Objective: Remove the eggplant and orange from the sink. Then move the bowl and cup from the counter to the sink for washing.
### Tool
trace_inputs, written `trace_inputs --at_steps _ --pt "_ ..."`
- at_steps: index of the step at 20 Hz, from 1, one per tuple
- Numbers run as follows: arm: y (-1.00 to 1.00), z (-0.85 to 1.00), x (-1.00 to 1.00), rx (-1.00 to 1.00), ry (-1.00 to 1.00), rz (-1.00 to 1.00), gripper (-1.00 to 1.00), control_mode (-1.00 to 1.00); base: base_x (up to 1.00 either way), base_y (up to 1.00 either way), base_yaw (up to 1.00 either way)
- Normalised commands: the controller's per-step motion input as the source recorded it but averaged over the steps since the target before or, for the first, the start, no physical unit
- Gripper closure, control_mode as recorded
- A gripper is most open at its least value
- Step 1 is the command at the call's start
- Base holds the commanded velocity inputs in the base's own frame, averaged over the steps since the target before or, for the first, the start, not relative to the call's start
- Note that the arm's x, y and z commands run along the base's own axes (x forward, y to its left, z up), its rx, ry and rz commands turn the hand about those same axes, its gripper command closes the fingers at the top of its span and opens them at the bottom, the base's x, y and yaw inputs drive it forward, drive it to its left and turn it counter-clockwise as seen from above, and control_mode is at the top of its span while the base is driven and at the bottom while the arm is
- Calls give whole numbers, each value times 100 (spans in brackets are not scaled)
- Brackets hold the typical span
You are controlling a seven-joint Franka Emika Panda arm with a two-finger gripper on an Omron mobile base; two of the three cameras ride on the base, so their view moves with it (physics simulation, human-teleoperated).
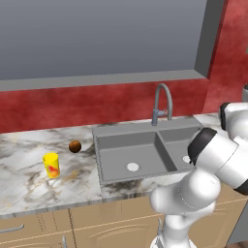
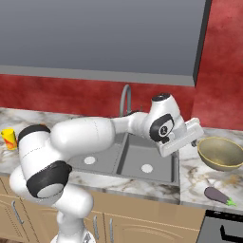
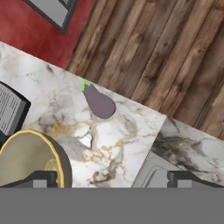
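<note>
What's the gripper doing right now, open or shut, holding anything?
Gripper: open, fingers spread wide, holding nothing, above the counter between bowl and sink.

My arm (image 2: 90,135) is built of glossy white rounded shells, thick and tubular, joined by black bands at each joint. One black ring sits on my shoulder segment (image 2: 45,178), and another dark collar wraps my elbow (image 1: 201,145) in the left base view. My wrist carries a round black disc with a small white mark (image 2: 163,129). My hand (image 2: 182,137) is a flat white block. My two fingertips (image 3: 41,178) are small, dark and squared.
</note>
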Motion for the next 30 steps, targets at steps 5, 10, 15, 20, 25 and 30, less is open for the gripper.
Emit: trace_inputs --at_steps 5,10,15,20,25,30 --pt "0 0 17 0 0 -10 -100 -100 0 0 0" --pt "-1 0 8 0 1 -6 -100 -100 0 0 0" --pt "-4 0 11 0 0 -1 -100 -100 0 0 0" --pt "-2 -3 11 0 0 0 -100 -100 0 0 0" --pt "0 -9 6 4 0 0 -100 -100 0 0 0" --pt "0 -10 4 6 0 0 -100 -100 0 0 0"
